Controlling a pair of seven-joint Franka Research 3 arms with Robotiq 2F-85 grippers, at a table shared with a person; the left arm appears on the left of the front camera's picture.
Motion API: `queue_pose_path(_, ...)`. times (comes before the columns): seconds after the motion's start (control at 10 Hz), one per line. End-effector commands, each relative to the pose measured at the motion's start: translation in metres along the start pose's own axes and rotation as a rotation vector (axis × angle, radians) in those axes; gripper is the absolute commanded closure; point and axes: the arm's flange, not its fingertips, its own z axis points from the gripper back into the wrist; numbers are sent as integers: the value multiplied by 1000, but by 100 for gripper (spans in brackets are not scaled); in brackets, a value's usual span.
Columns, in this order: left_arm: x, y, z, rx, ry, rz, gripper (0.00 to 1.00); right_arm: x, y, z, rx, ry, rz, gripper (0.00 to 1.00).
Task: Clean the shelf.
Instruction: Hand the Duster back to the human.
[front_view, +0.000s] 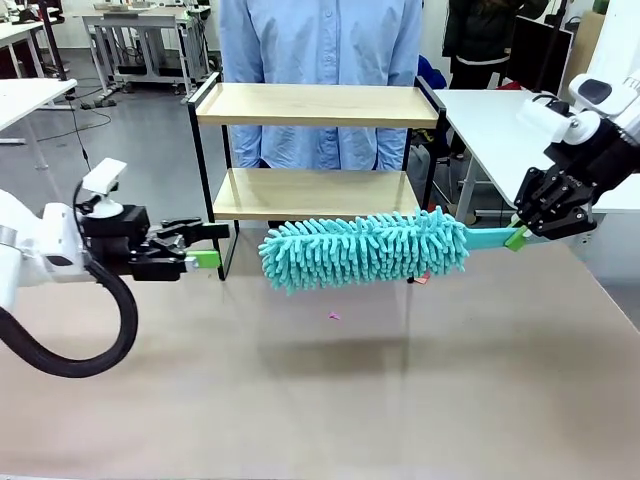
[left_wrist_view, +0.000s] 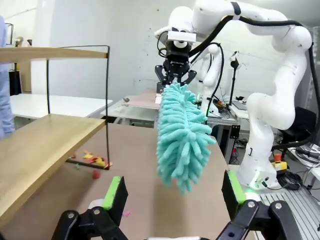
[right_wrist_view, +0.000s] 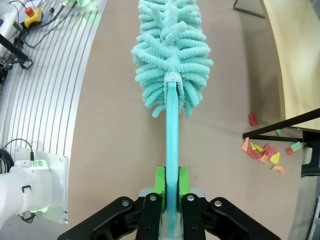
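No readable text, label, brand, number or sign anywhere except a "1" on a white arm's base: none on the shelf boards, the duster or the tables.

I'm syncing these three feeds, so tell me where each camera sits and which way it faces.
Front view: fixed between the arms, facing the shelf and the person behind it; the open left claw and the right claw holding the duster show.
Left wrist view: on the left arm, looking along its own claw toward the right arm.
Right wrist view: on the right arm, looking down its claw.
All three share the duster.
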Motion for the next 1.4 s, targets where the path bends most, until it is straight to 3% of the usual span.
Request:
queue_pose_path(0.0,-14,3,-22,3,0,-27,0,1,2,-1,-18,-40,0,87)
queue_pose_path(1.2,-20,13,-129,-161,-17,-48,0,1,2,-1,-18,-40,0,87)
queue_pose_path(1.3,-20,13,-131,-151,-26,-36,58,1,2,-1,-18,-40,0,87)
